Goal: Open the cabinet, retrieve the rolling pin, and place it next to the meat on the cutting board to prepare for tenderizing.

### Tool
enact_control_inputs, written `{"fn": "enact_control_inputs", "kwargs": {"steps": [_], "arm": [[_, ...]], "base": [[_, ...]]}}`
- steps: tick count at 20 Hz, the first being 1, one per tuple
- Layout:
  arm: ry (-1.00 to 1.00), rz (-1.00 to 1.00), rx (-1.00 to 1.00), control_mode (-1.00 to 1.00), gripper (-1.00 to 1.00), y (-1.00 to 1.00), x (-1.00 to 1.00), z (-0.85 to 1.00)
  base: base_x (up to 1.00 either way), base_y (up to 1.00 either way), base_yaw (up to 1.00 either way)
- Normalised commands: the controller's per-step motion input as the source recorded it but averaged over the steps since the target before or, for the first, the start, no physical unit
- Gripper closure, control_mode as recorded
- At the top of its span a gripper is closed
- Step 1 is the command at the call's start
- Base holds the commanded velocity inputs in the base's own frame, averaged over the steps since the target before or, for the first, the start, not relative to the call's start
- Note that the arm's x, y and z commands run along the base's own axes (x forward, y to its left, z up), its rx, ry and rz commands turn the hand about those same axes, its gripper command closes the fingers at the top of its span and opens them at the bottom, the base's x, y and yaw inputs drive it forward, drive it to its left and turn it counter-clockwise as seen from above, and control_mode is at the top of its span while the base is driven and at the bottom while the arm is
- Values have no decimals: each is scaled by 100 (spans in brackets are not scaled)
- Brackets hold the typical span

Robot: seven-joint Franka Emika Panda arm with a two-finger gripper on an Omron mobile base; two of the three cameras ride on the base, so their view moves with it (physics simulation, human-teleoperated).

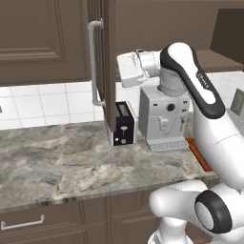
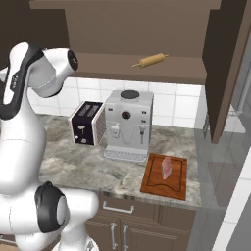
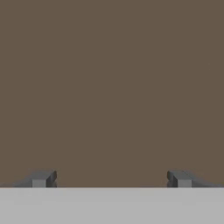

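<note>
Cabinet doors open; end effector spread wide, empty, facing brown panel. Pin on shelf, right of arm. Next: reach right, grasp pin, carry to board by meat

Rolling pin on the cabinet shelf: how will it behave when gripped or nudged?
The rolling pin is a smooth wooden cylinder, so it probably rolls if nudged sideways. It looks rigid, so likely no flex in a grip. It lies around the middle of the open cabinet shelf, but a clumsy touch might still send it off.
</note>
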Motion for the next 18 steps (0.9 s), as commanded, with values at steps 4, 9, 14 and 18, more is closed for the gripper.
{"fn": "enact_control_inputs", "kwargs": {"steps": [4,9,14,18], "arm": [[0,-1,-4,-100,-100,38,3,-6],[-2,-5,0,-100,-100,-8,-19,-1],[-10,-14,0,-100,-100,-32,-54,0],[-9,-22,0,-100,-100,-48,-52,4]], "base": [[0,0,0],[0,0,0],[0,0,0],[0,0,0]]}}
